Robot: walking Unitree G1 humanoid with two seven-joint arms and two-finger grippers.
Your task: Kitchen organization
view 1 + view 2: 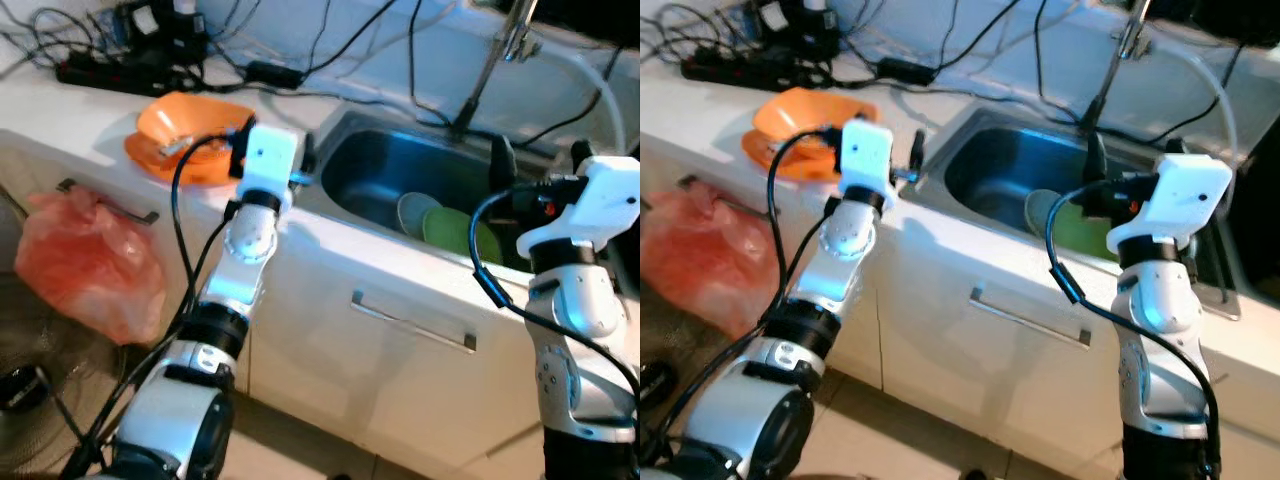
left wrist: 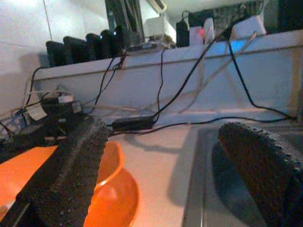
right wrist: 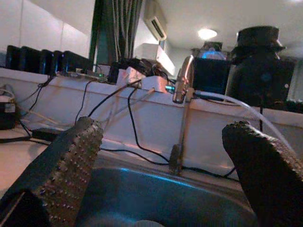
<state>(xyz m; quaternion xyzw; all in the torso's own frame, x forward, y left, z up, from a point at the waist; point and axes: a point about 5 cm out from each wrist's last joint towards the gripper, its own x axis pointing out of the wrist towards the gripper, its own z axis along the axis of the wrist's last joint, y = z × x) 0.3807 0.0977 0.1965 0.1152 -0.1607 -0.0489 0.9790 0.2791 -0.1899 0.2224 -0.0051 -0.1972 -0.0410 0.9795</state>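
The stacked orange plastic bowls (image 1: 190, 140) sit on the white worktop (image 1: 60, 105) just left of the steel sink (image 1: 380, 170), beside the left hand (image 2: 165, 156), which hovers over the sink's left rim with fingers spread. The right hand (image 3: 165, 170), also spread and empty, is nearer the green plates (image 1: 455, 232) lying in the basin below it.
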